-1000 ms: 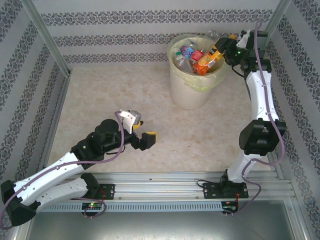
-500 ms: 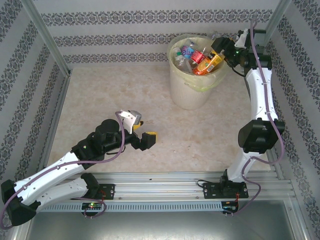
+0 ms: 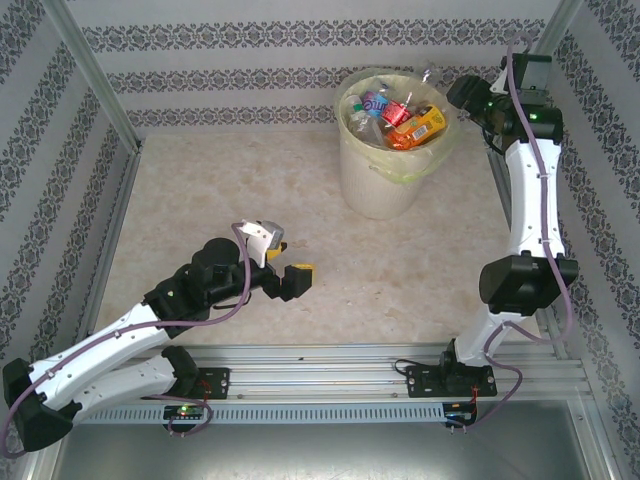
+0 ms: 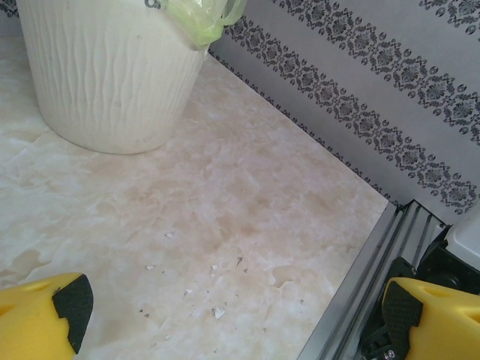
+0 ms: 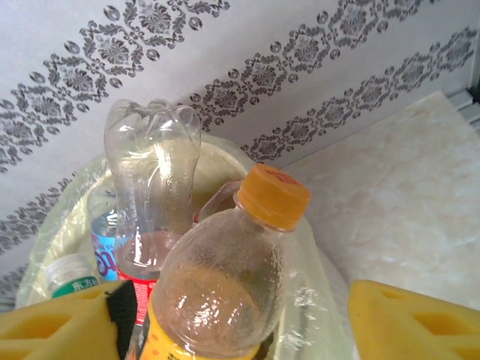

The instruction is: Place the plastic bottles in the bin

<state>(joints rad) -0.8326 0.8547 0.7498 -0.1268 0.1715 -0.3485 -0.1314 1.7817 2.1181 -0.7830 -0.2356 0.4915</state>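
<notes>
The right claw (image 5: 238, 319) has spread wide and drawn back toward the upper right, leaving the orange-capped bottle (image 3: 420, 124) lying on the heap inside the bin (image 3: 372, 188); the task looks complete.

The left gripper (image 4: 234, 311) is positioned high over the marbled table (image 4: 247, 187). Its yellow fingers (image 4: 34, 319) with black pads occupy the lower left and lower right corners, the jaws wide apart, with bare table surface between them. Small white flecks (image 4: 217, 312) lie on that surface. The bin (image 4: 112, 75) stands at upper left, its ribbed white wall resting on the table. A fold of pale green bag (image 4: 199, 15) hangs over its rim. The patterned wall (image 4: 360, 82) runs behind. An aluminium rail (image 4: 360, 285) borders the table at lower right.
</notes>
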